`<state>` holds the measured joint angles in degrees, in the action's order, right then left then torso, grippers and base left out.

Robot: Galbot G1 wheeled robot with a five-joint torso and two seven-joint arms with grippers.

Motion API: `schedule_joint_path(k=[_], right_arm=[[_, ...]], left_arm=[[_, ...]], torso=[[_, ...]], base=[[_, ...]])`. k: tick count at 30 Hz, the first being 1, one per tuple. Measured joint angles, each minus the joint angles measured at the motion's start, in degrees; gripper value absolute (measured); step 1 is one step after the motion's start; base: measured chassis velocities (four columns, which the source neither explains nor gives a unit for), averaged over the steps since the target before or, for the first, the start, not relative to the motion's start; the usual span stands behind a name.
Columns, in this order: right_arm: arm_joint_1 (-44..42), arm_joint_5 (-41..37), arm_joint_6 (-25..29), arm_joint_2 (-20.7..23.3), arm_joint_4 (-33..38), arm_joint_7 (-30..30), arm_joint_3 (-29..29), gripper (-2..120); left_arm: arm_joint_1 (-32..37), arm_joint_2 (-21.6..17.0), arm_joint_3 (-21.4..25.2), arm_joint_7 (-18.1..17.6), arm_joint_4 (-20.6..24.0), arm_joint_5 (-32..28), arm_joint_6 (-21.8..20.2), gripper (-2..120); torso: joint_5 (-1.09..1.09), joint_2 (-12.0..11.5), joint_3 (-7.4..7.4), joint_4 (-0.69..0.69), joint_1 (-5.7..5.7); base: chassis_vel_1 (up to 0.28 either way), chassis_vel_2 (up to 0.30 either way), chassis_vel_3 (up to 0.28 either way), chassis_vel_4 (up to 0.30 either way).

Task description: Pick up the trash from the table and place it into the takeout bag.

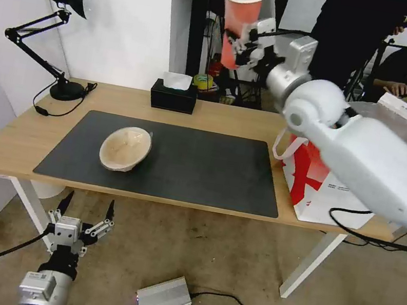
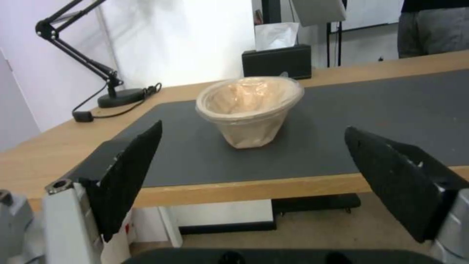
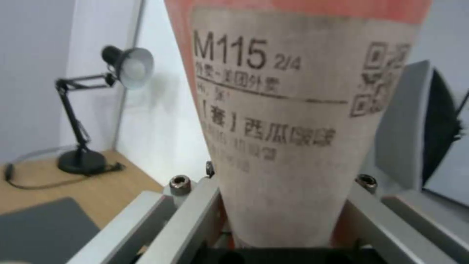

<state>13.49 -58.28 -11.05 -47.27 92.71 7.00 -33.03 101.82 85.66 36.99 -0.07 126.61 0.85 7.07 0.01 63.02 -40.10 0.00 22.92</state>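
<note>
Right gripper (image 1: 244,42): jaws clenched on the drink cup (image 1: 241,10), raised high above the desk (image 1: 229,120).
Left gripper (image 1: 88,211): jaws released, low before the desk, facing the paper-pulp bowl (image 1: 125,148).

Drink cup (image 1: 238,20): red-orange body, white lid, beige label with dark print and a QR pattern. Bowl (image 1: 125,148): beige. Mat (image 1: 201,167): dark grey, on a light-wood table (image 1: 18,137). Takeout bag (image 1: 321,193) at 3 o'clock of the mat: white with red marking, silver lining. Tissue box (image 1: 173,96) and lamp (image 1: 62,35): black.
</note>
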Motion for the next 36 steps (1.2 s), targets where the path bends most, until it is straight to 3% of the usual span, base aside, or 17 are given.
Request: schedule_joint_path(k=[16,23,25,36], right_arm=[[2.5,1.7,-0.1,11.3,0.2,-8.6,-1.1,8],[2.3,1.9,0.2,13.3,-0.1,-11.4,-0.8,8],[1.5,3.4,2.2,16.0,-1.8,-16.4,-0.2,8],[1.4,5.6,4.5,19.0,-7.4,-26.2,0.8,8]], left_arm=[[-0.2,-0.1,-0.5,0.0,0.2,-0.1,0.2,100],[-0.2,-0.2,-0.5,0.0,0.2,-0.1,0.2,100],[-0.3,-0.2,-0.8,0.0,0.1,-0.1,0.4,100],[-0.3,-0.2,-1.0,0.0,-0.1,-0.1,0.7,100]], torso=[[0.01,0.0,0.00,-0.01,0.00],[0.00,0.0,0.00,0.00,0.00],[0.00,0.0,0.00,0.00,0.00],[0.00,0.0,0.00,0.00,0.00]], base=[[0.000,0.000,0.000,0.000],[0.000,0.000,0.000,0.000],[0.000,0.000,0.000,0.000],[0.000,0.000,0.000,0.000]])
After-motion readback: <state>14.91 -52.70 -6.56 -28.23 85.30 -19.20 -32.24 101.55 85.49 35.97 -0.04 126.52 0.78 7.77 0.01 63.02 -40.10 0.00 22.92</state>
